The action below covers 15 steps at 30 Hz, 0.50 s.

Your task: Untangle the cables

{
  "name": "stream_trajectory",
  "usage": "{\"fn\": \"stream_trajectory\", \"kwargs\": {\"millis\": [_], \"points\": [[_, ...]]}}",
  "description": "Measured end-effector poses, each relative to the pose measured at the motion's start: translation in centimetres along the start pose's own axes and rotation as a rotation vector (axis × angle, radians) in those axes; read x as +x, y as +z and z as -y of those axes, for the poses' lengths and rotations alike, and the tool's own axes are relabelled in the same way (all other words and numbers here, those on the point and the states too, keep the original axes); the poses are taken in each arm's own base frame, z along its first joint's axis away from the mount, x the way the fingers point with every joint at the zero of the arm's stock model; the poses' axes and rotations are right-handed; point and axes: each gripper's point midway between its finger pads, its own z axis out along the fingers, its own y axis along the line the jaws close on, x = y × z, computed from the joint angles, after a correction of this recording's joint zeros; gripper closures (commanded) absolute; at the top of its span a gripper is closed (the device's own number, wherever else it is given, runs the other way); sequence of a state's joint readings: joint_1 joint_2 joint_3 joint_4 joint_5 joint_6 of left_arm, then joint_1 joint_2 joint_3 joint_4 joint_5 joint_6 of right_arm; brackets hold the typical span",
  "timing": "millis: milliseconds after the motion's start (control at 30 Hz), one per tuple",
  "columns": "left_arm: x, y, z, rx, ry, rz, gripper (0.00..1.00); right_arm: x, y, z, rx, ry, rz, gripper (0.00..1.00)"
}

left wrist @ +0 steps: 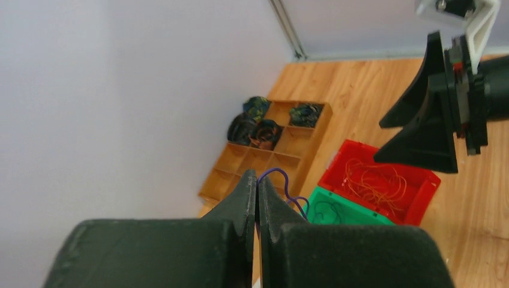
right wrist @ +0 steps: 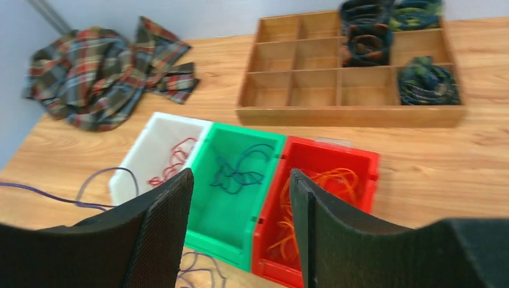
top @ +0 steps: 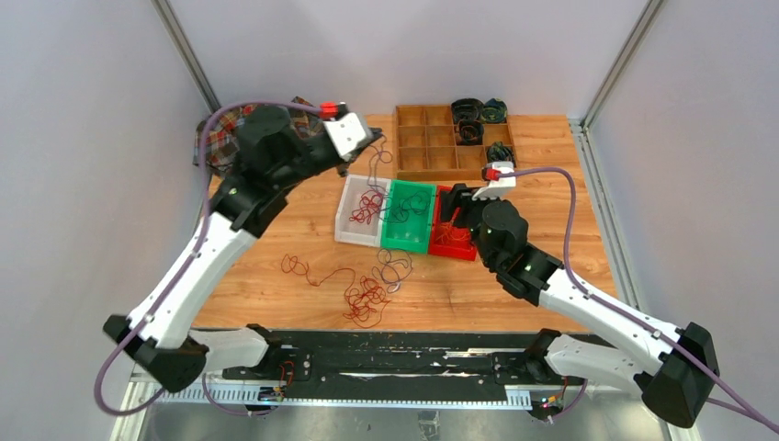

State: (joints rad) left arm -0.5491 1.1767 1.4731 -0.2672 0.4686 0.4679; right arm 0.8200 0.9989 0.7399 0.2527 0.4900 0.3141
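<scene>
My left gripper (top: 375, 136) is raised at the back of the table and shut on a thin purple cable (left wrist: 282, 183); the cable (top: 377, 163) hangs from the jaws toward the bins. My right gripper (top: 457, 204) is open and empty above the red bin (top: 452, 241), which holds orange cables (right wrist: 336, 186). The green bin (top: 409, 216) holds dark blue cable (right wrist: 243, 171). The white bin (top: 358, 209) holds red cable (right wrist: 171, 162). A tangle of red cables (top: 366, 299) and purple cable (top: 393, 266) lies on the table in front of the bins.
A wooden compartment tray (top: 439, 142) stands at the back with coiled cables (top: 468, 119) in its right cells. A plaid cloth (top: 220, 138) lies at the back left. A loose red cable (top: 296, 266) trails left of the tangle.
</scene>
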Motion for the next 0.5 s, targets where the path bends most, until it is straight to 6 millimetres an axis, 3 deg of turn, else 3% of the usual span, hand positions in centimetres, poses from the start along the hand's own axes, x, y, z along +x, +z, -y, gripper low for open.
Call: {"fn": "stream_trajectory", "kwargs": {"millis": [267,500], "points": [[7.8,7.3,3.0,0.12,0.072,-0.137,1.0,0.3,-0.5,5.2,0.191,-0.028,-0.002,0.41],[13.8,10.2,2.7,0.123,0.196,-0.26,1.0,1.3,-1.2,7.5,0.248,-0.039,-0.018,0.42]]}}
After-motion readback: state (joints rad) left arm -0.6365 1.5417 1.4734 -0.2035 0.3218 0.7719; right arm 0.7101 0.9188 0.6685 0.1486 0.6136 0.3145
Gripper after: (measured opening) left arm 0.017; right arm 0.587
